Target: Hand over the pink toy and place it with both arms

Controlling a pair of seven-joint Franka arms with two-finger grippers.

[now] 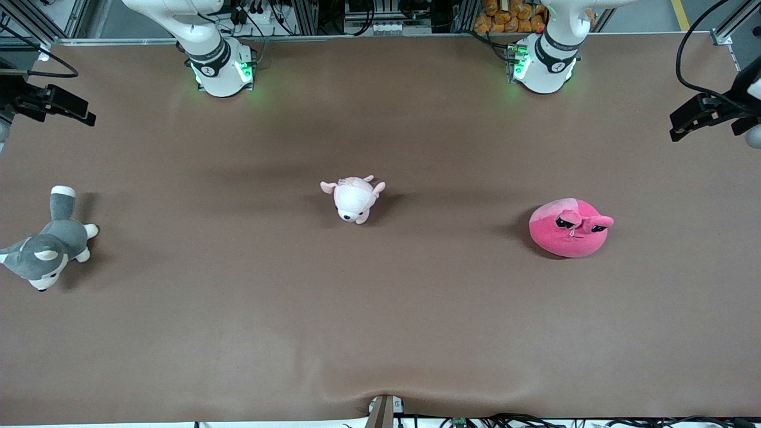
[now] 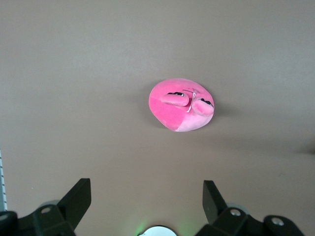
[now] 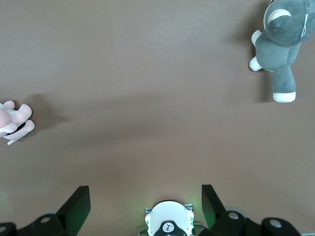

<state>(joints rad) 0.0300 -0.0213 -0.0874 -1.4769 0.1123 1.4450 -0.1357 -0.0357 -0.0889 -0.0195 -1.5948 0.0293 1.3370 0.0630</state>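
The pink toy [image 1: 569,232] is a hot-pink round blob plush with two floppy ears over black eyes. It lies on the brown table toward the left arm's end and also shows in the left wrist view [image 2: 179,105]. My left gripper [image 2: 145,190] is open and empty, high above the table near its own base [image 1: 544,62], well apart from the toy. My right gripper [image 3: 145,195] is open and empty, high above its own base [image 1: 220,65]. Both grippers show in the front view.
A small pale pink-and-white animal plush [image 1: 354,199] lies mid-table and shows at the edge of the right wrist view [image 3: 12,123]. A grey-and-white husky plush [image 1: 47,246] lies at the right arm's end. Black grippers overhang both ends.
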